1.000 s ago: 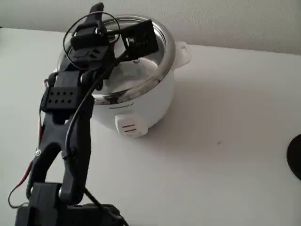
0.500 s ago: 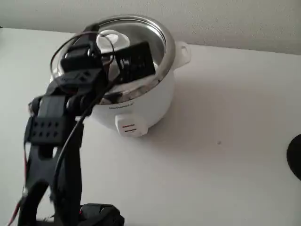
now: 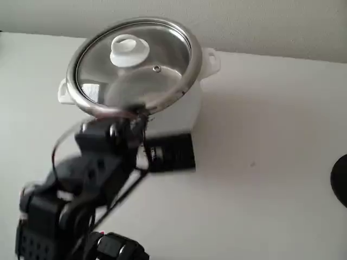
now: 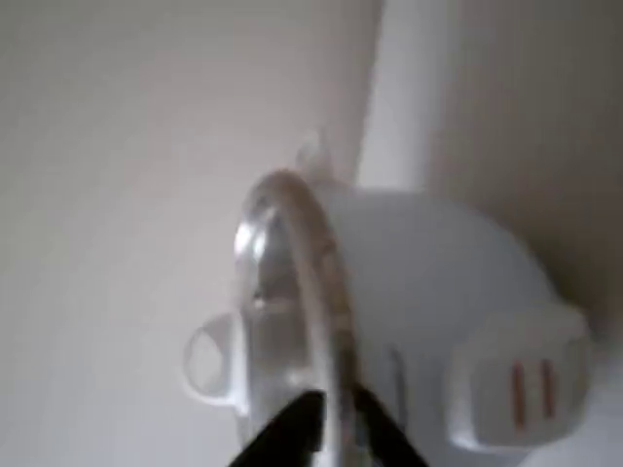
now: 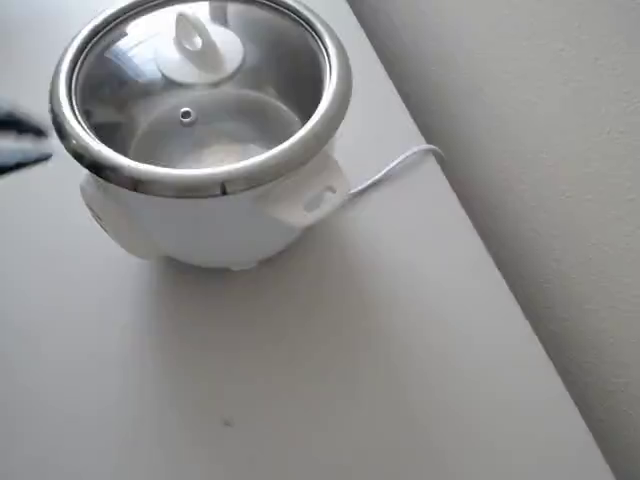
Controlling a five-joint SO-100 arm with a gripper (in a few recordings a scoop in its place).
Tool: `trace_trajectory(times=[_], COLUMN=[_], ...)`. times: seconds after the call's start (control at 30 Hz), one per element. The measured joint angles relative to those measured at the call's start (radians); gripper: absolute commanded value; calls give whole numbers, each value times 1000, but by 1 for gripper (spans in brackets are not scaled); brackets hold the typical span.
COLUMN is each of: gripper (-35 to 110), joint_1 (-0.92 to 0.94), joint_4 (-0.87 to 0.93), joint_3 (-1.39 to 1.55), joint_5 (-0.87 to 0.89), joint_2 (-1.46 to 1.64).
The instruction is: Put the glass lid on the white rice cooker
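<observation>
The black gripper (image 4: 329,428), jaws parted by a narrow gap that holds nothing, sits low at the front of the white rice cooker (image 3: 179,114), just short of the metal rim of the glass lid (image 3: 135,62), which rests seated on the cooker beyond it, white knob (image 3: 129,50) upward.

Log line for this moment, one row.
round glass lid: seated on white rice cooker | black gripper: at lid's near rim, grip state unclear | arm: low before cooker

Glass lid (image 3: 135,67) (white knob) sits on white rice cooker (image 5: 215,222).
</observation>
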Motion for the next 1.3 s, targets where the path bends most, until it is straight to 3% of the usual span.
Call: trace_trajectory(times=[0.17,0.43,1.3], gripper=[0,0,0], joint_1=[15,43,80], joint_4=[106,169,89], joint_3=[166,357,723], joint_5=[-14,-14,-14], joint_2=[195,249,244])
